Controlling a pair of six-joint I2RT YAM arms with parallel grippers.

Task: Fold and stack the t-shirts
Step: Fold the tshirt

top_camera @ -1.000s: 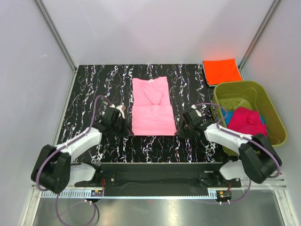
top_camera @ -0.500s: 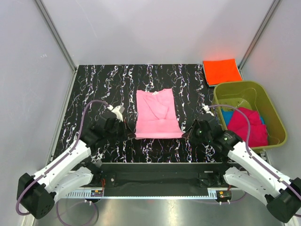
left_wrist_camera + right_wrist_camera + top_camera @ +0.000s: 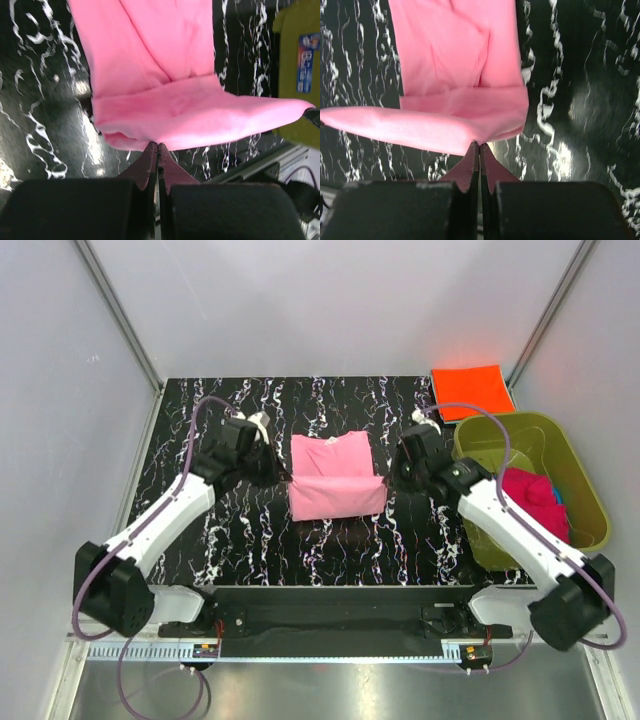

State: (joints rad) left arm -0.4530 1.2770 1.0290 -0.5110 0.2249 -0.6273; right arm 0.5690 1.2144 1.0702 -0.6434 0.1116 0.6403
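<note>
My left gripper [image 3: 270, 466] is pinched shut on the left corner of the pink t-shirt [image 3: 338, 480], which lies on the bench [image 3: 200, 410] left of the tub [image 3: 590, 502]. Its length runs away from me. It is plain and smooth, with its raised hem stretched crosswise. My right gripper [image 3: 398, 468] clamps the right corner. Both corners have travelled away from me since half a second ago.

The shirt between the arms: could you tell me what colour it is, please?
The shirt is plain light pink, seen best in the top view.
</note>
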